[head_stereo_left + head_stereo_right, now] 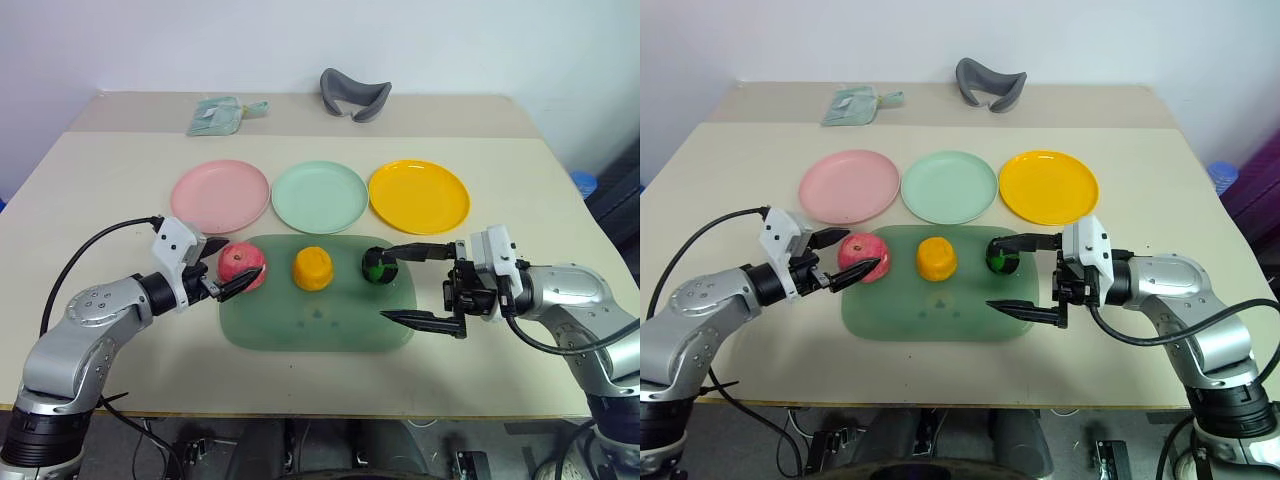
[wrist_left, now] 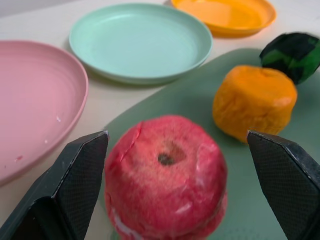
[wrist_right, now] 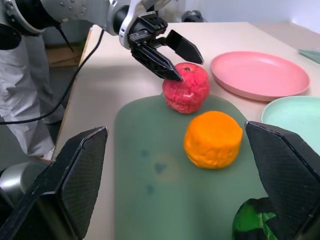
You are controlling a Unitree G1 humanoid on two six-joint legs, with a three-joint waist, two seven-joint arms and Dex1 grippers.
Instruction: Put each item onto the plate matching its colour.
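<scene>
Three plates stand in a row: pink [image 1: 220,195], mint green [image 1: 320,197], yellow-orange [image 1: 419,196]. In front of them, on a translucent green tray [image 1: 310,325], lie a red-pink apple [image 1: 246,258], an orange lump [image 1: 312,268] and a dark green-and-black ball [image 1: 378,267]. My left gripper [image 1: 243,260] is open, one finger [image 2: 75,180] on each side of the apple, not closed on it. My right gripper [image 1: 384,284] is open wide at the tray's right end. Its upper finger lies just above the green ball, which sits at the mouth of the gap.
At the table's far side lie a grey curved object [image 1: 354,95] and a pale green packet [image 1: 222,113]. A black cable [image 1: 95,245] loops from the left arm over the table. The table's near edge runs just below the tray.
</scene>
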